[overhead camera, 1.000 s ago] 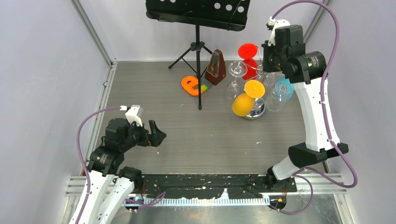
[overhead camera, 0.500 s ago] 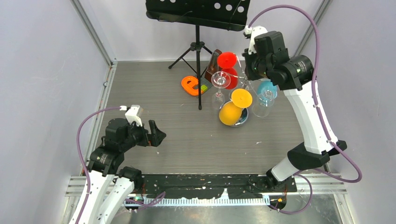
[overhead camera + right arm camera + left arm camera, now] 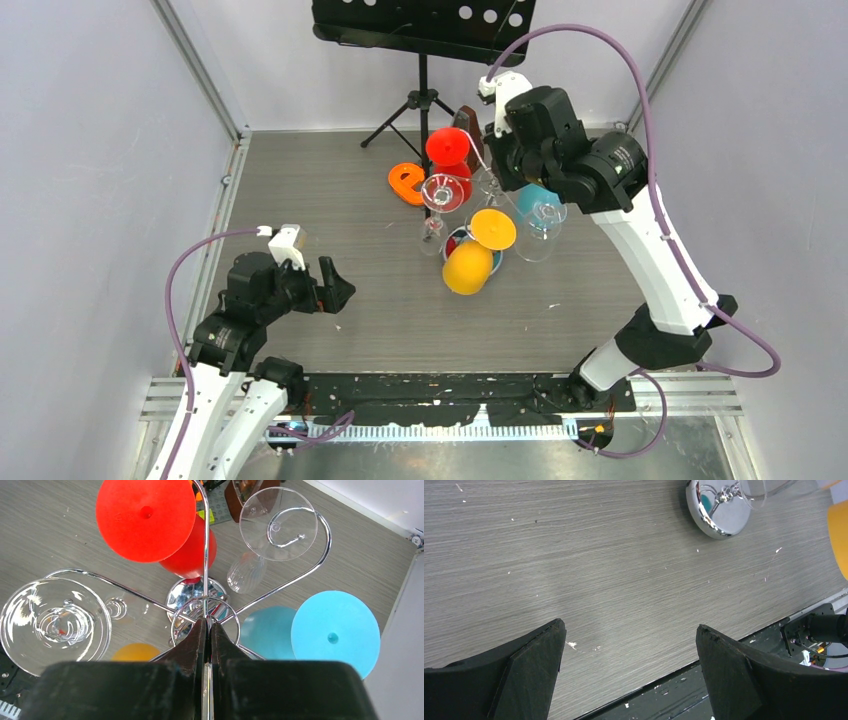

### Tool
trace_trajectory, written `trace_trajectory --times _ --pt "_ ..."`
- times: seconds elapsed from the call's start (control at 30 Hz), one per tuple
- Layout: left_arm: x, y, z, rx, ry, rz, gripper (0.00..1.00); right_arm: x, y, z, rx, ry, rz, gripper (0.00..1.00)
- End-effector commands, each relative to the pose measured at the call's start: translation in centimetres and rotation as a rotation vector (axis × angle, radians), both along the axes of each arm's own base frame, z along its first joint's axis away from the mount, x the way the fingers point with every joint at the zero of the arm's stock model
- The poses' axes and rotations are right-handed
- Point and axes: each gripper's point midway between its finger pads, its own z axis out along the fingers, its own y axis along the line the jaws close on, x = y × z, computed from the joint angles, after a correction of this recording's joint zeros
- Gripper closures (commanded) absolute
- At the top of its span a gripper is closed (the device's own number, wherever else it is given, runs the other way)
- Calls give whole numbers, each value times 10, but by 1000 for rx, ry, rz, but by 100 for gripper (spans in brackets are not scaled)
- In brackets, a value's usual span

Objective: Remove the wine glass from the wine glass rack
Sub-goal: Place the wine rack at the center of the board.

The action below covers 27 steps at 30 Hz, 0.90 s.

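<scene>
Clamping the top ring of the wine glass rack (image 3: pixel 192 594), the right gripper (image 3: pixel 206 630) is closed tight mid-table, beside the music stand (image 3: pixel 423 100). The left gripper (image 3: pixel 629 627) hangs near-left, wide open, empty. Brace the rack upright; slide the clear wine glass (image 3: pixel 440 193) off its arm.

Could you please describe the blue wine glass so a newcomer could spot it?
In front of the black music stand stands a chrome rack. On its right side hangs the wine glass, upside down, the only blue one.
</scene>
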Motion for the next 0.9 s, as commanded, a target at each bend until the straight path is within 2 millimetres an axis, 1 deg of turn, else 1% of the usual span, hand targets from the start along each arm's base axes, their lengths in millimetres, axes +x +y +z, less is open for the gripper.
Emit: trace_trajectory --times 0.0,0.2,0.5,0.7,0.87 --pt "3 1 3 14 -20 -2 1 2 6 112 269 -333 -25 94" --pt "3 1 3 15 -18 1 1 -3 23 109 264 -320 17 94" --pt "3 2 3 17 -17 5 1 -8 51 95 256 -272 94 94" --pt "3 2 3 19 -17 5 1 -9 63 87 243 -246 120 94" --pt "3 3 3 20 -17 7 1 -6 72 77 223 -225 130 94"
